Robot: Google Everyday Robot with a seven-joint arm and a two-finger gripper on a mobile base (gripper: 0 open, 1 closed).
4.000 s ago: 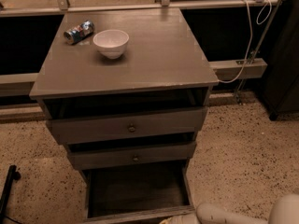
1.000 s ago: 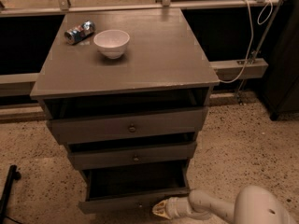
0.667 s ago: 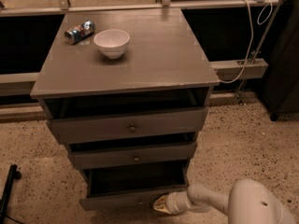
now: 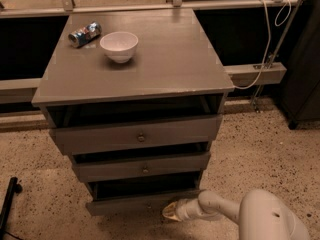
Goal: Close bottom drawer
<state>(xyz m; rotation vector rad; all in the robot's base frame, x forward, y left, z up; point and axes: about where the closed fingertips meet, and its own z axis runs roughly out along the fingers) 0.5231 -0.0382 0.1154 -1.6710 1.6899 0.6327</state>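
Note:
The bottom drawer [image 4: 135, 202] is the lowest of three grey-brown drawers in a wooden cabinet [image 4: 135, 74]. It stands out only a little, with a narrow dark gap above its flat front. My gripper [image 4: 170, 211] sits on a white arm [image 4: 240, 214] that comes from the lower right, and its tip is against the right part of the drawer's front, low near the floor.
The top drawer [image 4: 140, 134] and middle drawer [image 4: 142, 167] with brass knobs also stand slightly out. A white bowl [image 4: 119, 46] and a crushed can [image 4: 84, 34] lie on the cabinet top. A black object [image 4: 7, 204] stands at the lower left on the speckled floor. A white cable [image 4: 265, 44] hangs at the right.
The bottom drawer has slid inward from far open to nearly shut. My gripper has moved forward with the drawer front, towards the cabinet.

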